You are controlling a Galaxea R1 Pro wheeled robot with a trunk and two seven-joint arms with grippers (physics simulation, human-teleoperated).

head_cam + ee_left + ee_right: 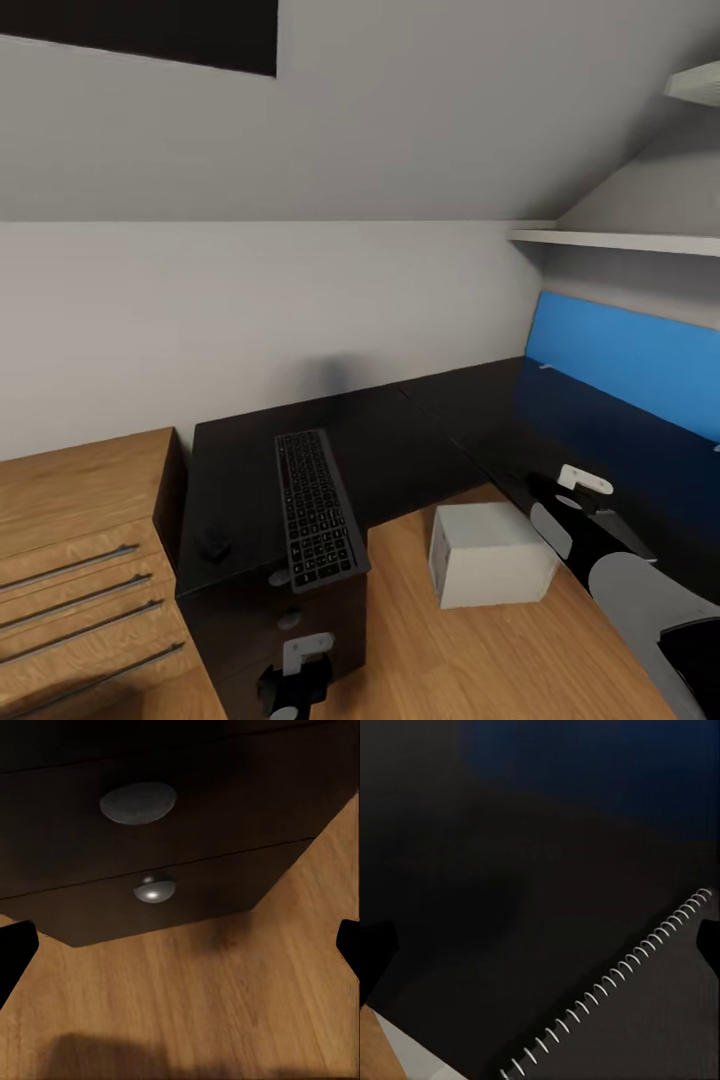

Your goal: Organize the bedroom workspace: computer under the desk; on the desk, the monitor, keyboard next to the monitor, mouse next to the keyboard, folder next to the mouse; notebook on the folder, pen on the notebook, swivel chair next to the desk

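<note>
Sloped pale grey walls close in this attic bedroom over a light wood floor. Going left to right in the head view: at 8 o'clock stands a light wood cabinet [80, 540] with long metal handles, butted against the end of the black L-shaped desk [400, 440].

Near that end of the desk, at about 7 o'clock, sits the mouse [213, 544], a small dark rounded lump. It looks light and smooth, so a pinch across its sides would probably suit it, though it could slip.

Just right of it lies the keyboard [316, 506], long, slim and rigid, its near end poking slightly past the desk edge. It seems light but awkward; holding it across its narrow width near the middle should keep it level.

Below, at 6 o'clock, the left gripper [293, 680] hangs low in front of the drawer unit [150, 847] with its round knobs. In the left wrist view its fingers sit wide apart, holding nothing.

On the floor inside the desk's corner, at 5 o'clock, is the computer [490, 553], a pale grey box, likely heavy and best pushed rather than lifted.

At 4 o'clock the right arm reaches over the desk's other wing, before the blue back panel [630, 360]. The right wrist view shows that gripper's fingers spread wide and empty above the notebook [660, 1035], a thin, bendable grey book with a white wire spine, lying on the desktop. The stiff spiral edge looks like the firmest place to grip.
</note>
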